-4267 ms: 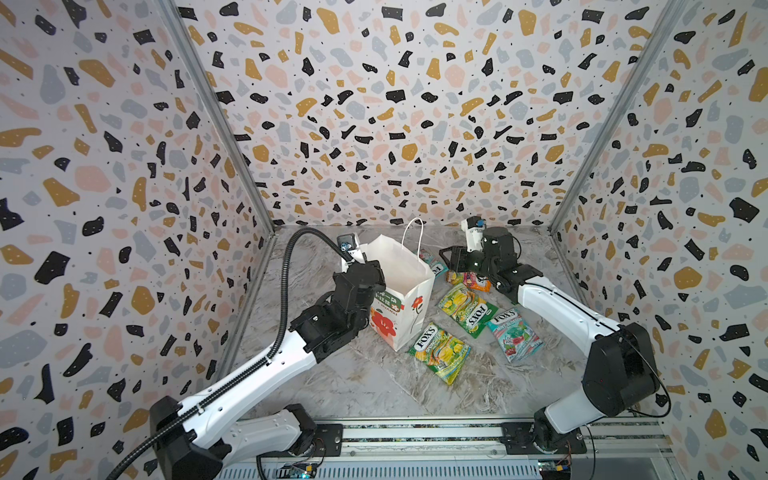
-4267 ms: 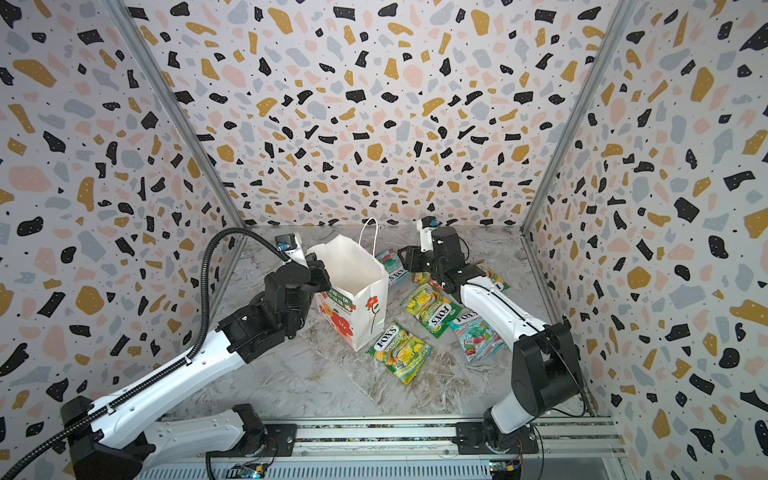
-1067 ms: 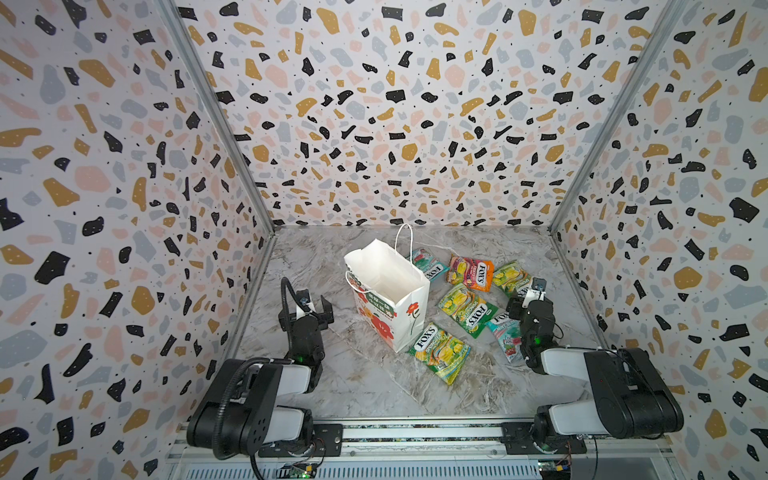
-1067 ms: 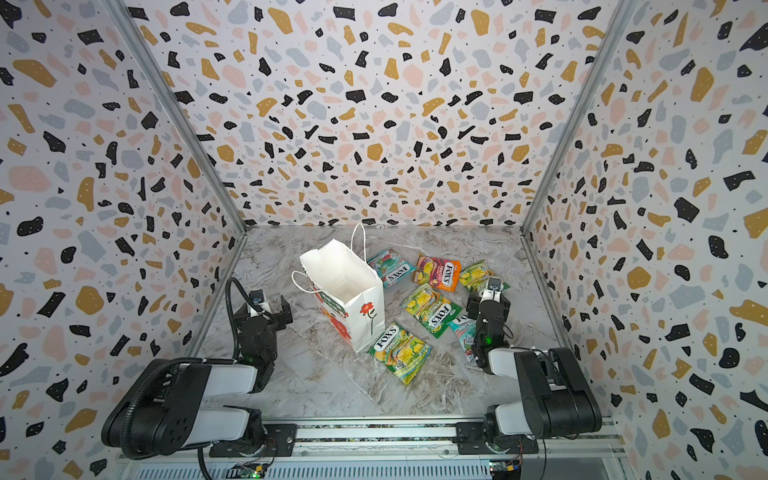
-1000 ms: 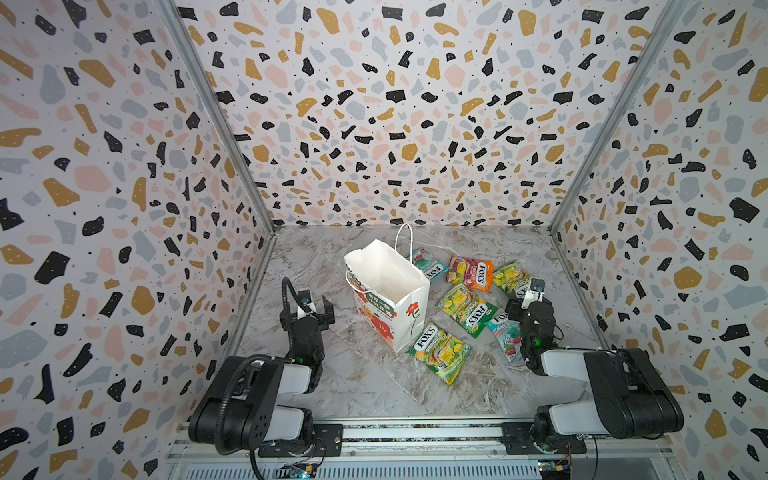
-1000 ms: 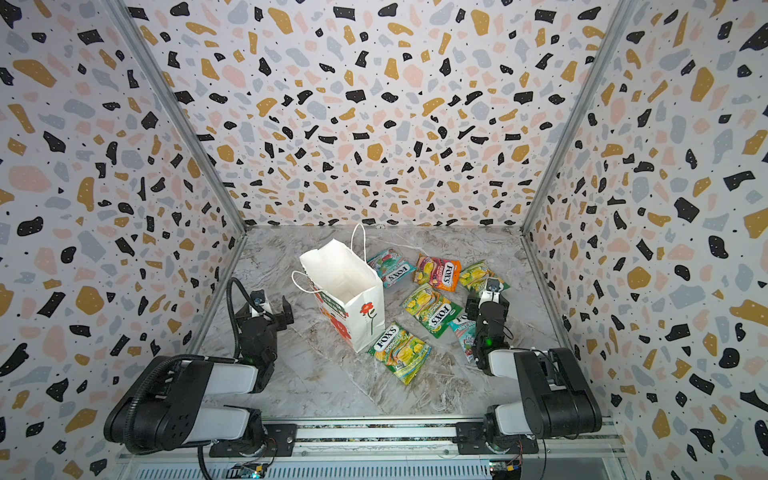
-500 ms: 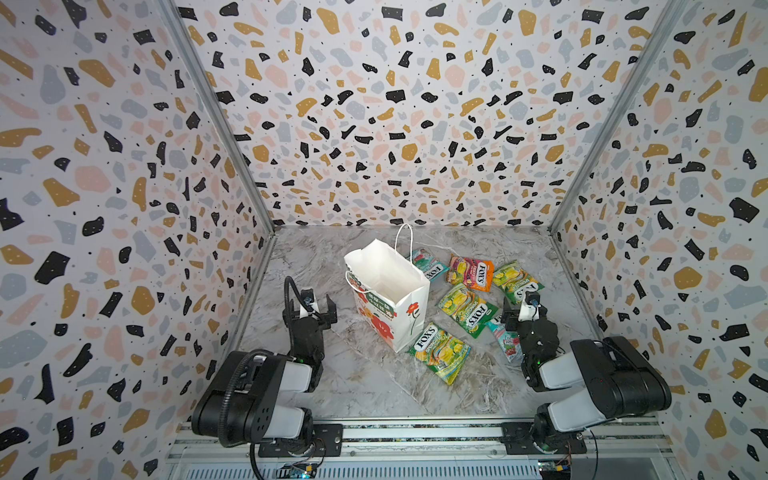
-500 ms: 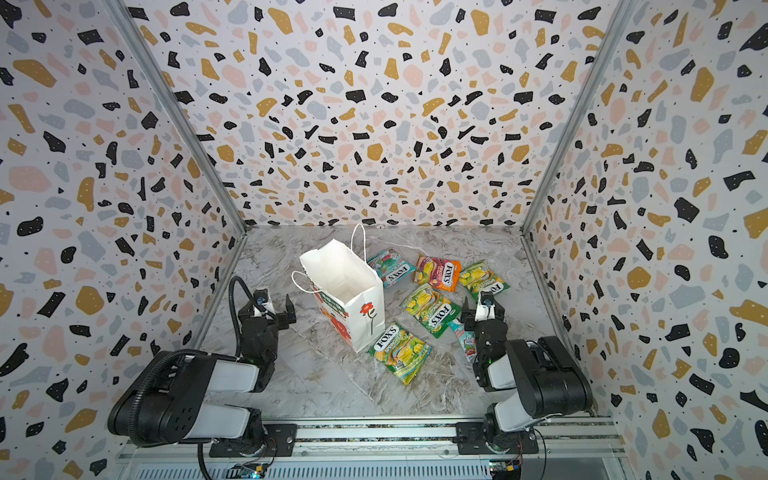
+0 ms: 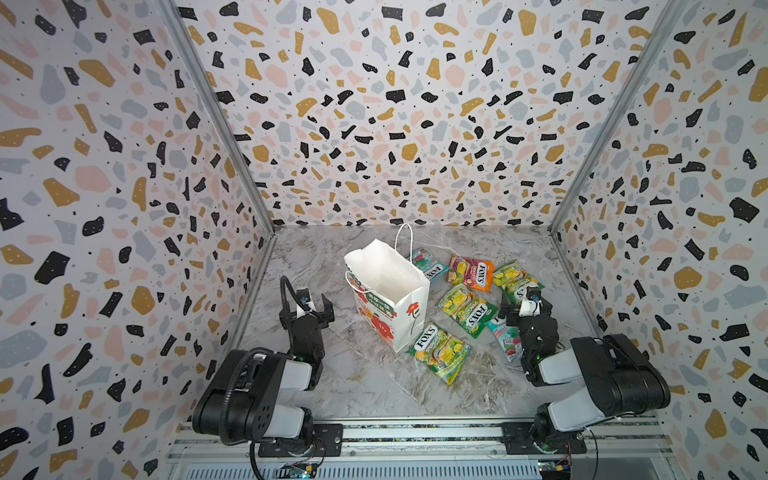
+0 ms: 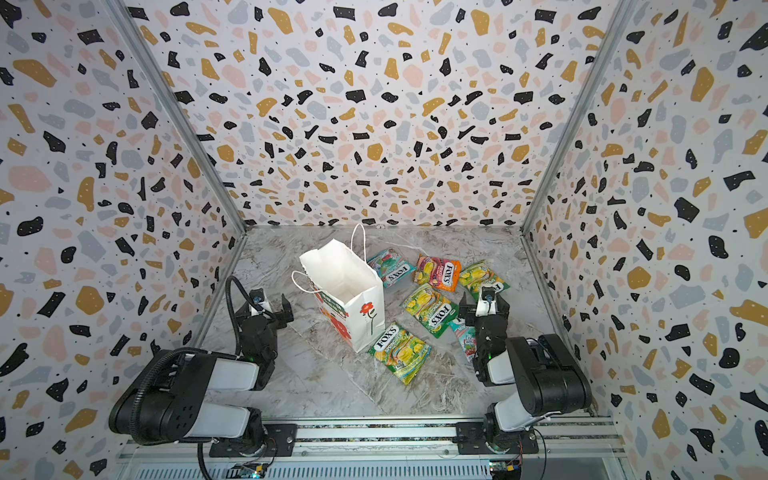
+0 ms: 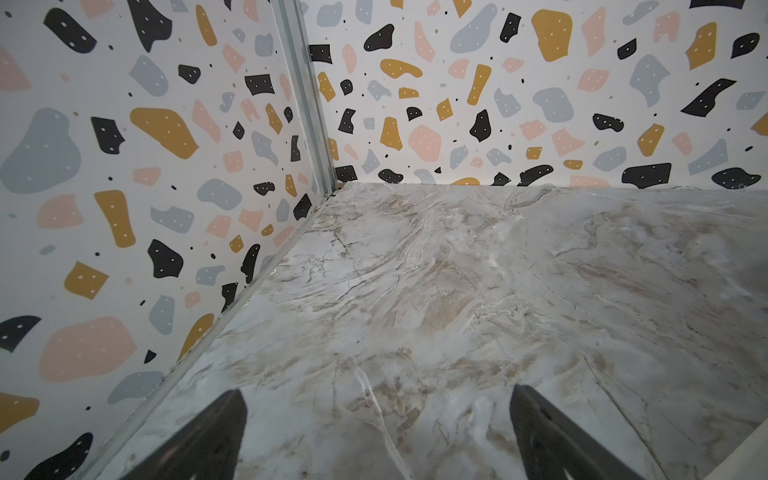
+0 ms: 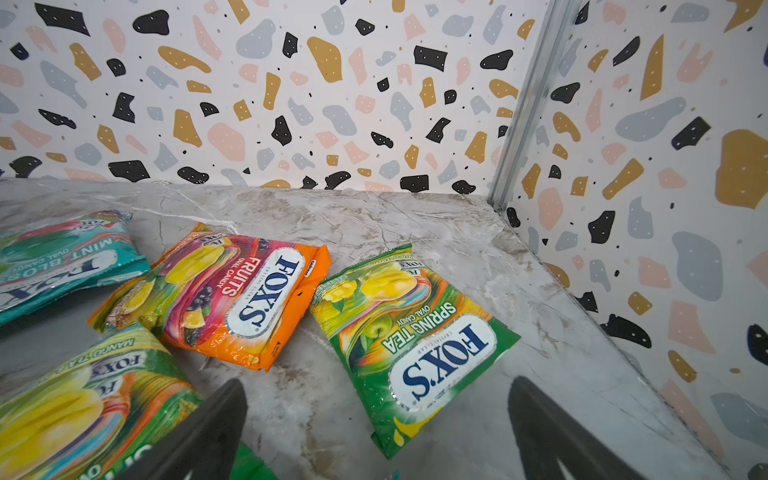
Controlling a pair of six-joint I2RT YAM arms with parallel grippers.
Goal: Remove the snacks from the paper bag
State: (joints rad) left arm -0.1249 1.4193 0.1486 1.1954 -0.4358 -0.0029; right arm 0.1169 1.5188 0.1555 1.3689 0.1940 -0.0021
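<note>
- Six FOX'S packets [image 9: 467, 309] lay on the desk [image 9: 374, 386] beside the paper bag [image 9: 401, 316]; unloading looked finished.
- Left claw [image 9: 314, 300] and right claw [image 9: 527, 305] gaped wide, empty; next, maybe a bag check.

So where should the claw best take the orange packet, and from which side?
Take the orange packet by its thin end seal, the end beside the green Spring Tea packet, coming down from above. It lies flat on the table, so the puffy middle gives little hold; that seal looks slightly raised, so one finger of the right claw could probably slip under.
</note>
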